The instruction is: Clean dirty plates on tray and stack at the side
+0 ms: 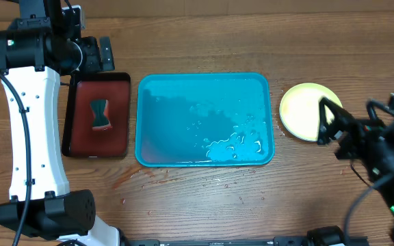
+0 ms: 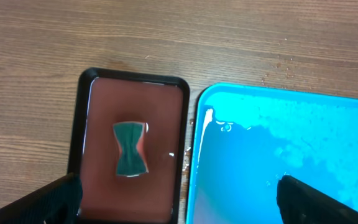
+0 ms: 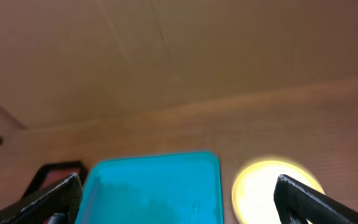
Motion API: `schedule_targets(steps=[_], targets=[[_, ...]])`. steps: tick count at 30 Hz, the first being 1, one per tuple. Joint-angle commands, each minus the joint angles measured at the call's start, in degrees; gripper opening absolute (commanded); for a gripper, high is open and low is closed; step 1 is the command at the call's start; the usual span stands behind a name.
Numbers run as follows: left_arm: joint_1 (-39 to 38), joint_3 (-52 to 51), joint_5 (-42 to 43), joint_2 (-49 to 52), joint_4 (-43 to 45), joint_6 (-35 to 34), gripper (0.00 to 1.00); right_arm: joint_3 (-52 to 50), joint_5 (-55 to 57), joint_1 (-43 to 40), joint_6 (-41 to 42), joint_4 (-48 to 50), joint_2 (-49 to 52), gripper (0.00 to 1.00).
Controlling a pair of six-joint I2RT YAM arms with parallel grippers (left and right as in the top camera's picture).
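At the near side, a strip of bare wooden table (image 1: 204,205) is seen, with a few wet spots scattered on it just before the turquoise tray (image 1: 176,96). The tray is set at the middle of the table and no plate is held in it; only water (image 1: 234,147) is pooled and beaded toward its near right corner.

Just left of it, apart by a narrow gap, a dark red tray (image 1: 117,133) with a black rim is placed, and a waisted sponge (image 1: 101,114), green on top, is laid flat in its middle.

Right of the turquoise tray, close but not touching, a pale yellow plate (image 1: 299,109) is set directly on the table. Whether other plates lie under it cannot be told.

The right gripper (image 3: 178,182) is held at the plate's right edge, spread wide with nothing between the jaws; one finger is seen across the rim, but it is high above the plate, not touching it.

Farthest off, the left gripper (image 2: 179,182) is held above the far end of the dark red tray, spread wide and empty.
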Motion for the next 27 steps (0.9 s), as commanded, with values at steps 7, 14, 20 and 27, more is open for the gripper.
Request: schedule_targets(steps=[7, 14, 20, 27], targets=[[0.22, 0.09, 0.70, 0.15, -0.04, -0.17, 1.00, -42.56, -0.98, 0.07, -2.97, 37.24, -15.06, 1.00], [0.22, 0.09, 0.70, 0.15, -0.04, -0.17, 1.00, -65.75, -0.68, 0.07, -3.56, 48.87, -32.59, 1.00], [0.22, 0.09, 0.70, 0.15, -0.04, -0.17, 1.00, -73.88, 1.49, 0.07, -3.63, 49.18, -42.82, 1.00], [0.22, 0.09, 0.70, 0.15, -0.04, -0.17, 1.00, -77.70, 1.44, 0.07, -4.13, 50.62, -45.18, 1.00]])
